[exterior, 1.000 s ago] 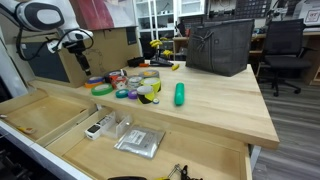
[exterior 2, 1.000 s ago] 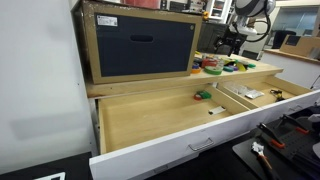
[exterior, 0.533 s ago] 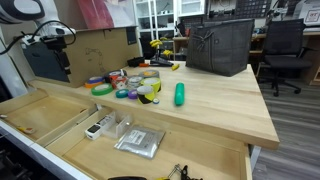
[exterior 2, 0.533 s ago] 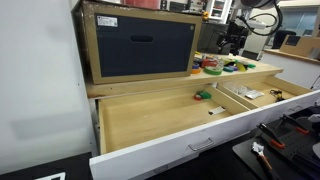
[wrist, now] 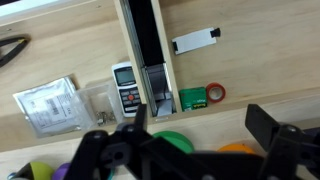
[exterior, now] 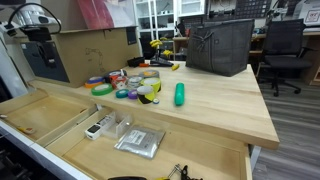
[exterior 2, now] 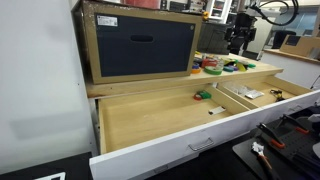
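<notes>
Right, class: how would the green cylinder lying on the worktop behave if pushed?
The green cylinder lies on its side with rounded ends, so it would probably roll. The wooden worktop looks smooth and flat, so little would stop it.

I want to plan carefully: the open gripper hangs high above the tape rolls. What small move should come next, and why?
Probably lower straight down a little. The gripper is open and empty, well above the table; in the wrist view a green roll lies roughly between its jaws.
</notes>
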### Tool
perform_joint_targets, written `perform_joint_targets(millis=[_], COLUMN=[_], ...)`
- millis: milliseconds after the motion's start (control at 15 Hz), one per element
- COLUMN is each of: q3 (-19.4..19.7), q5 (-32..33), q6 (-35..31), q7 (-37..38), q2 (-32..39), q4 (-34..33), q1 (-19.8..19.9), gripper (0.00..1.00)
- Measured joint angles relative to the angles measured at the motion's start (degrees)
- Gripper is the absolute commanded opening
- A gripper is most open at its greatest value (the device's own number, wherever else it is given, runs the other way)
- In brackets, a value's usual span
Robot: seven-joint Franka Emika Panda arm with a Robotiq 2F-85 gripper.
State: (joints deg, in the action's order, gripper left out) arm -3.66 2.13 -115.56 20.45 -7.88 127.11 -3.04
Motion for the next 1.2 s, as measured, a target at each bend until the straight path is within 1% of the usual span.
perform_joint_targets(millis=[267, 733, 1000, 1200], q3=[-0.1, -0.1, -1.0, -1.6], q5=[1.9, 2.0, 2.0, 2.0], q6=[1.2, 3.0, 3.5, 3.6], q7=[-1.6, -6.5, -6.6, -6.6], q2=[-3.7, -11.4, -16.5, -17.9], q4=[0.1, 0.0, 0.8, 1.9], q1=[0.0, 0.1, 0.1, 0.1], gripper=[1.00, 1.00, 1.00, 1.00])
